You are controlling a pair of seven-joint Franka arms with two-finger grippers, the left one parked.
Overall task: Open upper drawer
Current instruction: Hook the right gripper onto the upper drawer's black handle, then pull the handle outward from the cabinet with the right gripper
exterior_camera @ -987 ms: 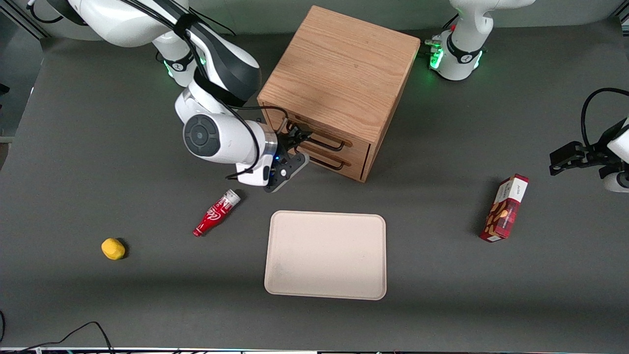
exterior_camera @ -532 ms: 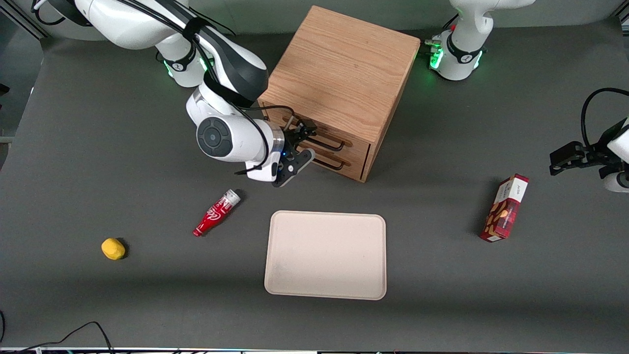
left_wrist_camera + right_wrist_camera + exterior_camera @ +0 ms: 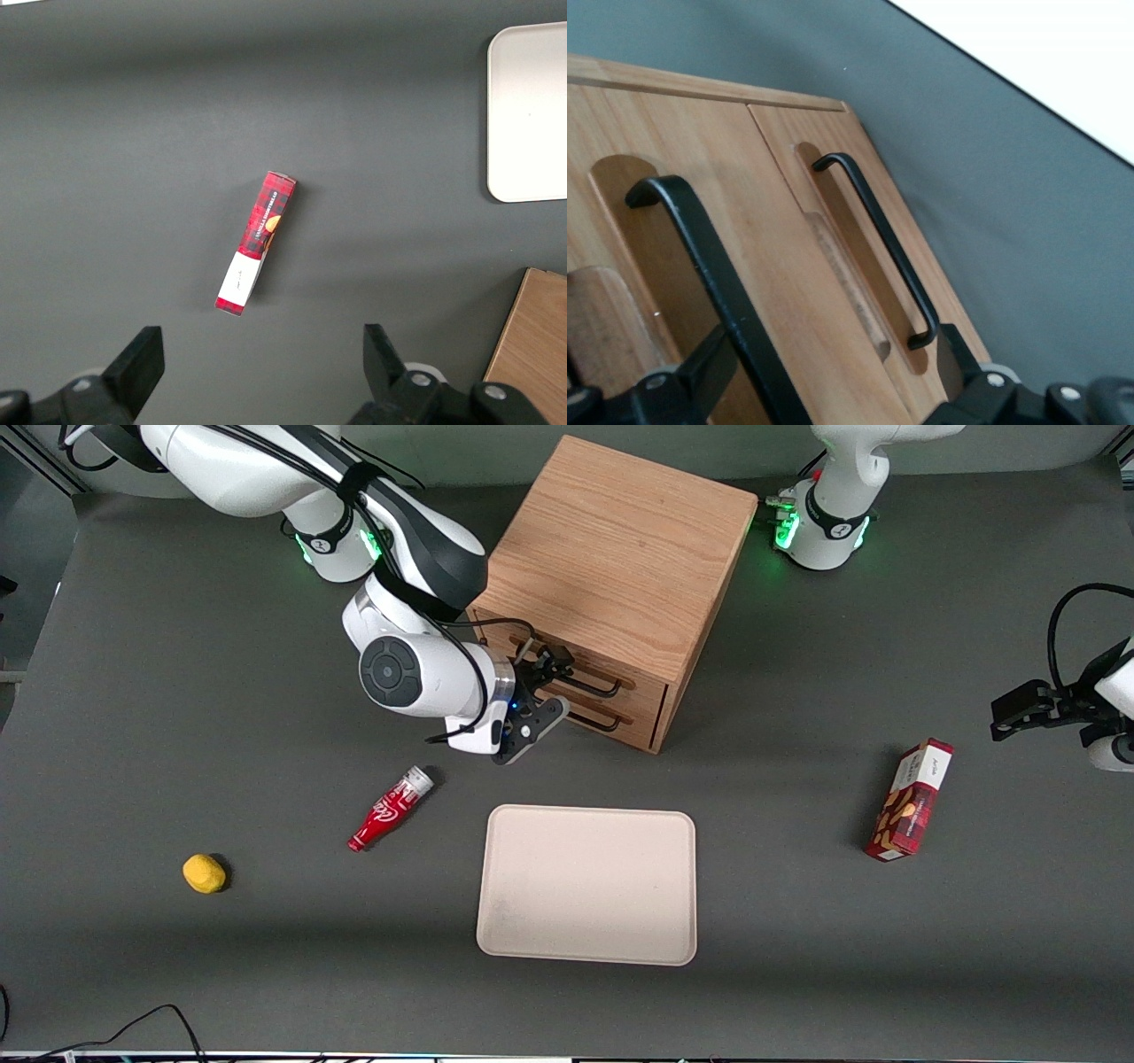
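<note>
The oak box cabinet (image 3: 620,558) stands at the middle of the table. The upper drawer (image 3: 651,691) sits flush with the cabinet front, above the matching lower drawer (image 3: 633,731). My gripper (image 3: 547,670) is in front of the upper drawer, at the working-arm end of its long black wire handle (image 3: 589,684). In the right wrist view the gripper (image 3: 828,376) is open, with that handle (image 3: 700,257) running between the two fingers (image 3: 700,372). No finger touches the bar. The upper drawer's wood (image 3: 691,133) fills much of that view.
The lower drawer's handle (image 3: 877,239) lies beside the gripper. A beige tray (image 3: 586,884) lies nearer the front camera than the cabinet. A red bottle (image 3: 390,809) and a yellow object (image 3: 204,873) lie toward the working arm's end. A red box (image 3: 912,801) (image 3: 257,243) lies toward the parked arm's end.
The gripper has moved in toward the cabinet front and along it, so its open fingers now straddle the upper handle. The drawer has not moved.
</note>
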